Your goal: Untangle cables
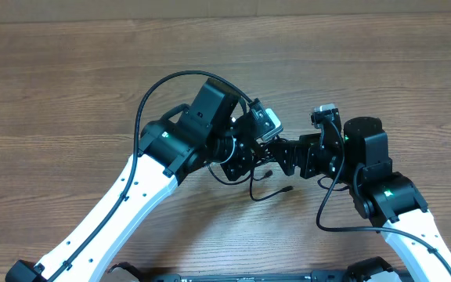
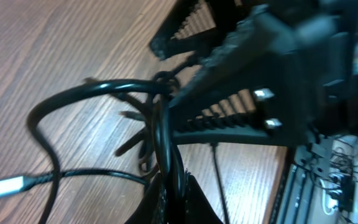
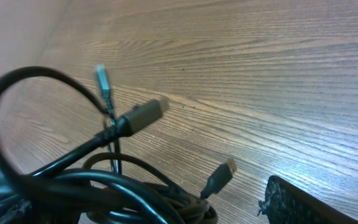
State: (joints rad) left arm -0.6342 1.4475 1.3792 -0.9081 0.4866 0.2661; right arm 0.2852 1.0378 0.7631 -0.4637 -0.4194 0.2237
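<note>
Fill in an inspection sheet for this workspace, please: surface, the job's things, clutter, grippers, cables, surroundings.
Surface: brown wood-grain table.
Job's things: thin black cables with small plugs, looped in one bundle between the two arms; three plug ends stick out free.
Clutter: nothing seen.
Grippers: left gripper and right gripper meet at the bundle; the left fingers are closed, the right ones open.
Cables: thicker black arm wires arch off the white arms.
Surroundings: black frame at the near table edge.
</note>
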